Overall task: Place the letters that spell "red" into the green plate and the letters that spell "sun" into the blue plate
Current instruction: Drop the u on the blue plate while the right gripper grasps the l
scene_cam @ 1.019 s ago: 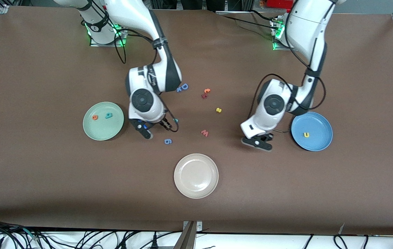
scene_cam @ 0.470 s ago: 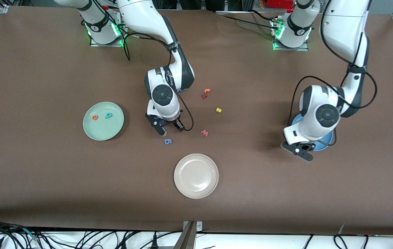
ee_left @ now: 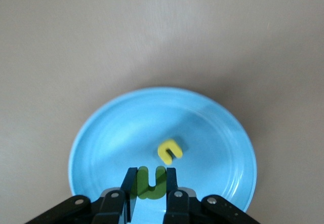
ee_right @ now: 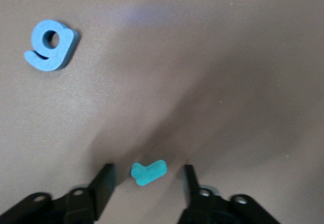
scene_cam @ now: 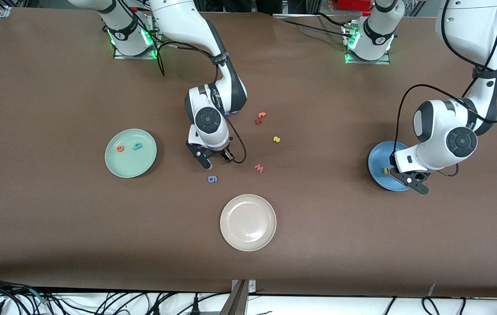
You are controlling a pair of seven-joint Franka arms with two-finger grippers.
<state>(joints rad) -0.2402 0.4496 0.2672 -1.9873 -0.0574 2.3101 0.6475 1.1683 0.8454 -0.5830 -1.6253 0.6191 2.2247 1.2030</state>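
My left gripper (ee_left: 151, 176) is shut on the green "n" (ee_left: 152, 183) and hangs over the blue plate (ee_left: 101, 143), where the yellow "u" (ee_left: 169, 150) lies. In the front view this left gripper (scene_cam: 408, 180) covers part of the blue plate (scene_cam: 377, 162). The right gripper (ee_right: 147, 170) is open and low over the table, with the teal "r" (ee_right: 148, 173) lying between its fingers, untouched. The green plate (scene_cam: 131, 166) holds the orange "e" (scene_cam: 120, 148) and teal "d" (scene_cam: 137, 146). The yellow "s" (scene_cam: 276, 139) lies on the table in the middle.
A blue "g" (scene_cam: 213, 178) lies just nearer the front camera than the right gripper (scene_cam: 216, 160). A pinkish "w" (scene_cam: 259, 168) and orange-red letters (scene_cam: 260, 117) lie mid-table. A beige plate (scene_cam: 248, 222) sits nearer the camera.
The left arm has swung toward its own end of the table, carrying the "n" over the blue plate. The right gripper has moved from beside the green plate to straddle the "r", its fingers narrowing.
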